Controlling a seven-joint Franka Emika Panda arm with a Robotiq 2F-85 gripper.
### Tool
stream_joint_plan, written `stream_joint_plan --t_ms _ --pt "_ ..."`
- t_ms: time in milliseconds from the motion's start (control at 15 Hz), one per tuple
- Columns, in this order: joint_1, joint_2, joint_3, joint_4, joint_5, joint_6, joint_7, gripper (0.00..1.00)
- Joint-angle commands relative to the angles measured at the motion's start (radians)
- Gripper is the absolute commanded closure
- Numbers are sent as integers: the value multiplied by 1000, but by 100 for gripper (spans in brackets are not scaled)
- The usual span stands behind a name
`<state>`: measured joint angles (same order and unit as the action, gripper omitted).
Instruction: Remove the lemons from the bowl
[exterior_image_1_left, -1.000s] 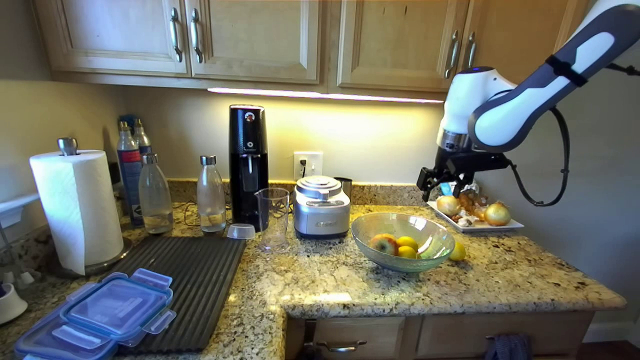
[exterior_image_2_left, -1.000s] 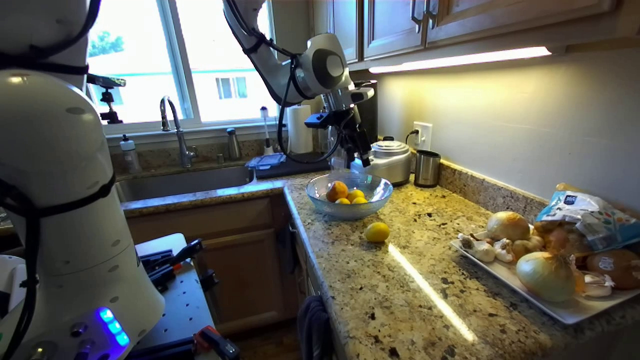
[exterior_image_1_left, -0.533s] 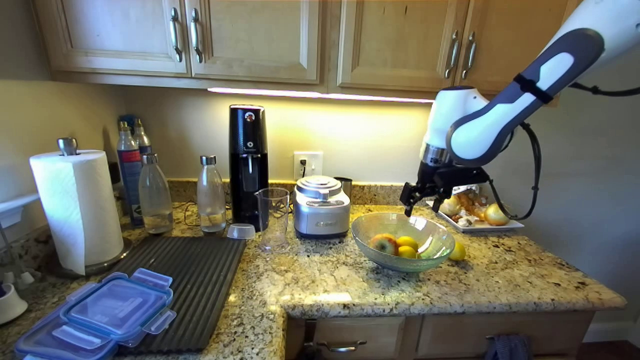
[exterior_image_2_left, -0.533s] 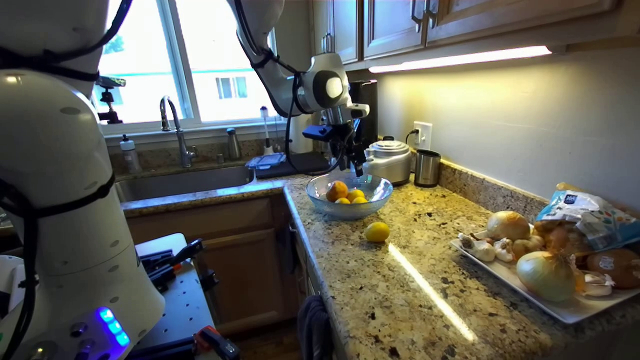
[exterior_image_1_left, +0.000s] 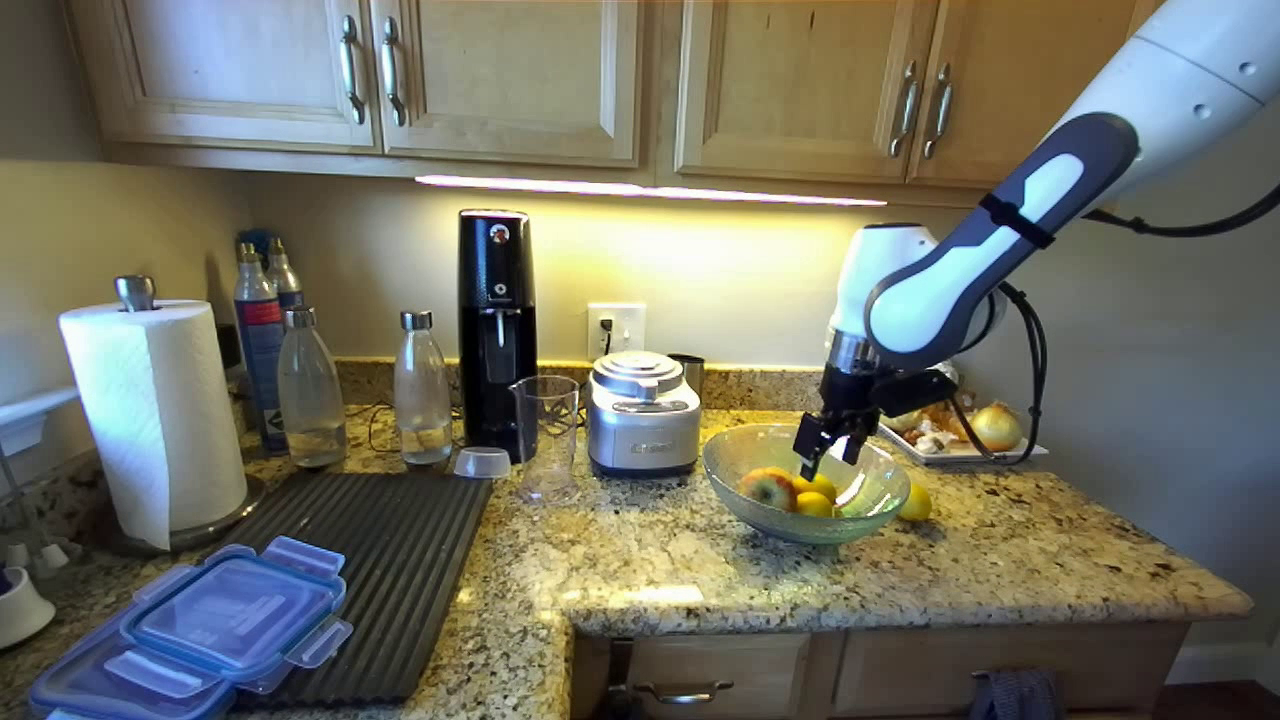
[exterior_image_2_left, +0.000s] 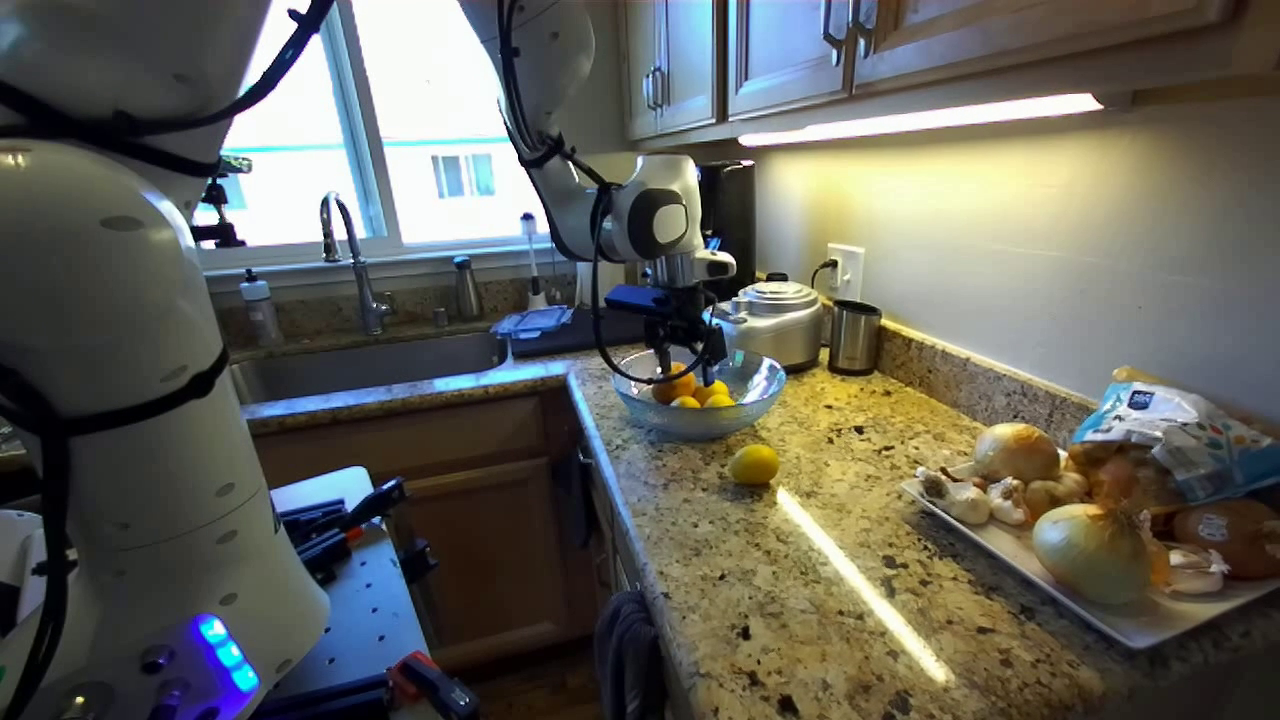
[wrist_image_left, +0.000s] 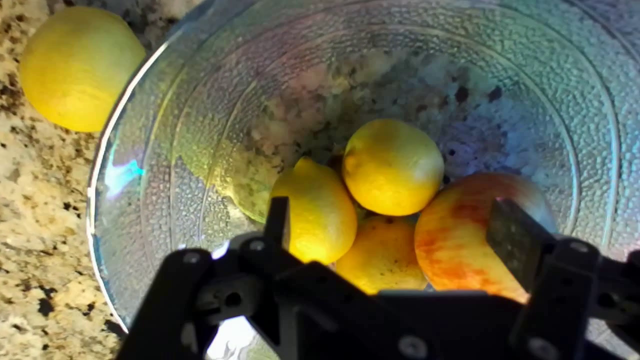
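The clear glass bowl (exterior_image_1_left: 870, 505) stands on the counter and also shows in an exterior view (exterior_image_2_left: 700, 425). In the wrist view it holds an upper lemon (wrist_image_left: 392, 167), a left lemon (wrist_image_left: 315, 215) and a lower, partly hidden lemon (wrist_image_left: 382, 255), beside a red-yellow apple (wrist_image_left: 455, 230). Another lemon (wrist_image_left: 82, 70) lies on the counter outside the rim, also in an exterior view (exterior_image_2_left: 754, 464). My gripper (wrist_image_left: 395, 227) is open and empty, pointing down inside the bowl just above the fruit; in the wrist view one finger overlaps the left lemon, the other the apple. Contact cannot be told.
A silver food processor (exterior_image_1_left: 645, 440) and a clear pitcher (exterior_image_1_left: 547, 450) stand beside the bowl. A steel cup (exterior_image_2_left: 855, 340) stands behind it. A white tray (exterior_image_2_left: 1130, 635) of onions and garlic lies further along. Wall cabinets (exterior_image_1_left: 790, 90) hang above.
The arm has come down and toward the bowl; the gripper moved from above and behind the bowl to inside it, over the fruit. The fruit and bowl have not moved.
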<state>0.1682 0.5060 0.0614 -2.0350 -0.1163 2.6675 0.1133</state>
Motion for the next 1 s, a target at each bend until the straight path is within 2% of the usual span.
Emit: stream_joint_plan --t_ms 0,267,533,933 --pt "-54 -7 57 -1 40 -47 -153 0" --pt "-124 11 134 5 77 -99 -394 0" --pt "-138 36 150 20 50 -109 -547 0" --pt "-131 93 146 84 14 -117 -660 0"
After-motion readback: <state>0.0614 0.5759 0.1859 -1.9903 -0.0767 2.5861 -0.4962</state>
